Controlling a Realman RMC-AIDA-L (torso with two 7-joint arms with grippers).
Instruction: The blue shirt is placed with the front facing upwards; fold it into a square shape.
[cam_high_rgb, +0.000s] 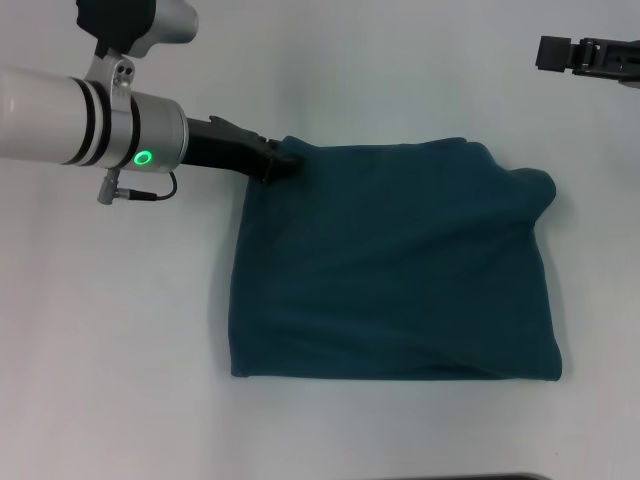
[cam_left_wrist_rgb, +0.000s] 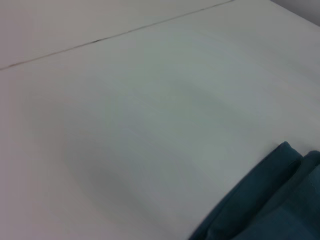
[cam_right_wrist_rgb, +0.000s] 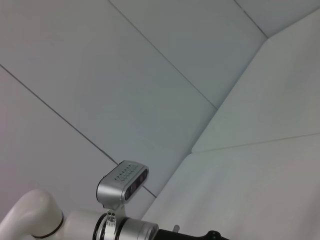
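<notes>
Blue shirt (cam_high_rgb: 395, 265) lies folded into a rough square on the white desk (cam_high_rgb: 120, 350).
Left claw (cam_high_rgb: 283, 160) is closing on its ten o'clock corner; right claw (cam_high_rgb: 565, 54) waits at two o'clock, grip unclear.

A bare robot test cell, lab-like rather than domestic.

The plain matte white tabletop (cam_high_rgb: 120, 330) runs unbroken around the left gripper (cam_high_rgb: 285, 160), and behind it in the right wrist view stand smooth pale grey wall panels (cam_right_wrist_rgb: 150, 90) split by thin dark seams, meeting the table at a boxed-in corner above the left arm's silver camera housing (cam_right_wrist_rgb: 123, 181).
</notes>
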